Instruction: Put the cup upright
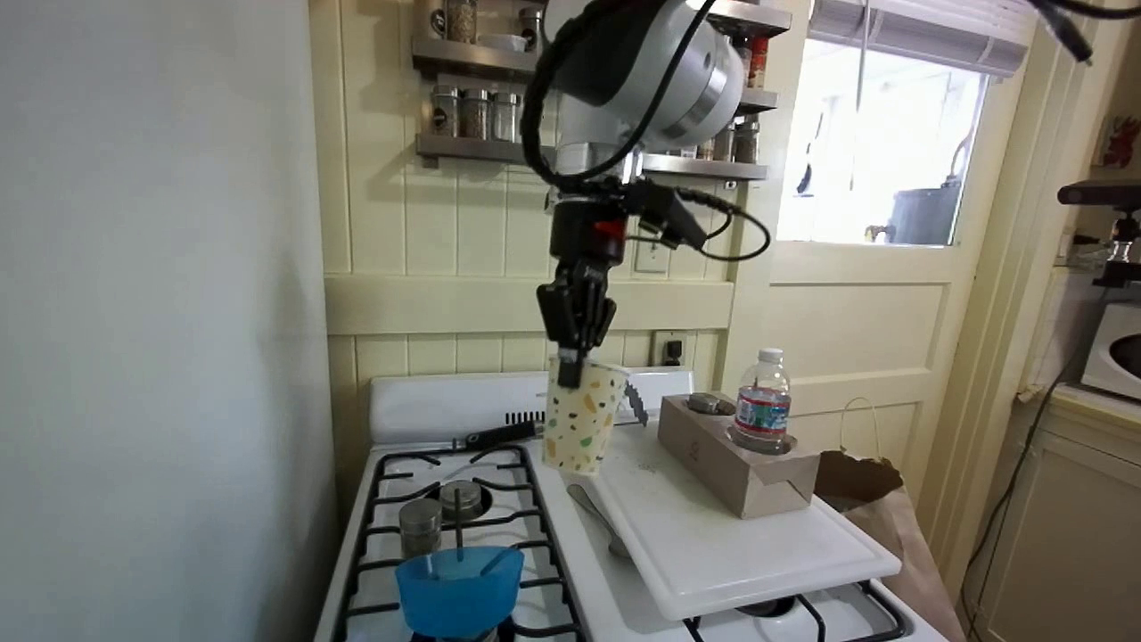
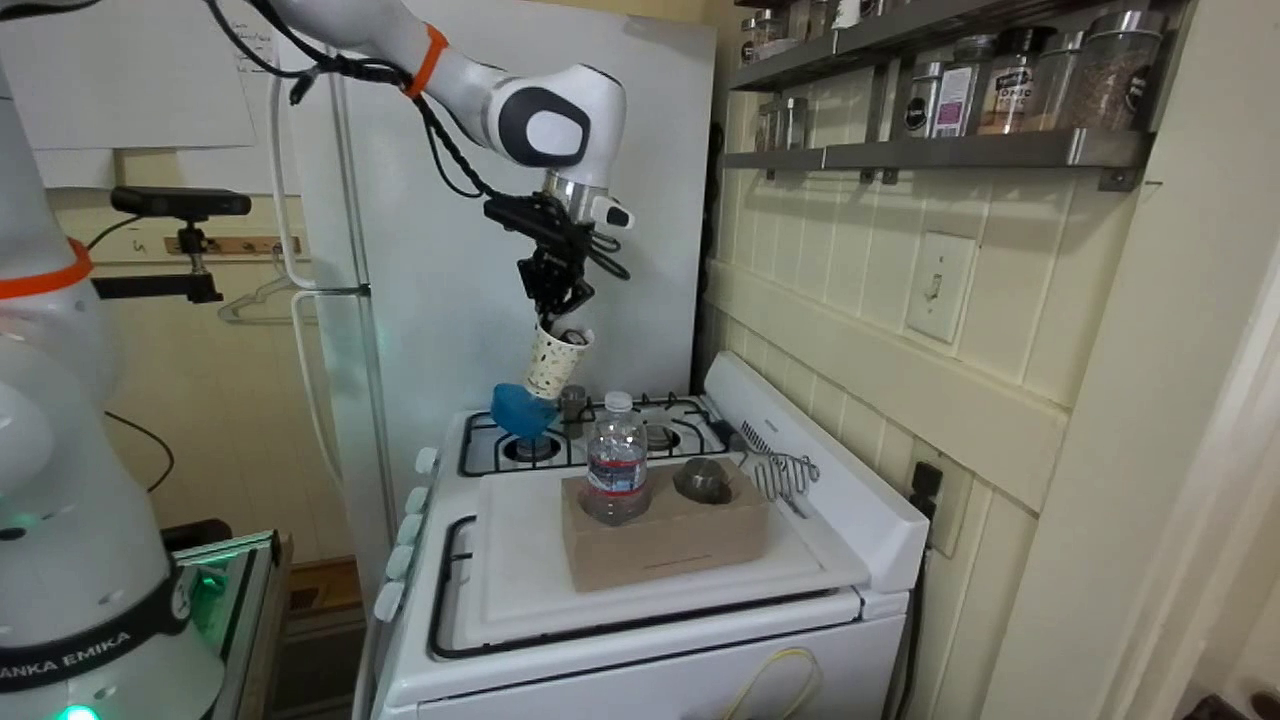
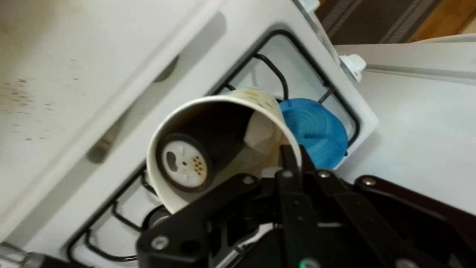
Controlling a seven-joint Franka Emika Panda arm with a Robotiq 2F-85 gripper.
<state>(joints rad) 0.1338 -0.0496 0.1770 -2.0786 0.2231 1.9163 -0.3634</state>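
I have my black two-finger gripper (image 3: 296, 154) pinched tight on the rim of the cream cup with green, orange and dark specks (image 1: 584, 423). One finger is inside the cup and one is outside. The cup is up in the air over the white metal stove (image 2: 650, 690). Its open end points up, and it leans a bit.

In the wrist view I can look down into it. A round shaker with a pale, holey top and a dark rim (image 3: 186, 163) is in there. I see something pale too, but I can't tell what it is.

Below, the bright blue tub (image 1: 459, 593) sits on the black stove rack (image 1: 373, 610). A small glass jar with a metal lid (image 1: 419, 535) is near it.

On the big white board (image 1: 731, 571) sits a brown cardboard box (image 1: 780, 490). A clear plastic bottle with a white cap (image 1: 764, 397) stands in a hole in its top.
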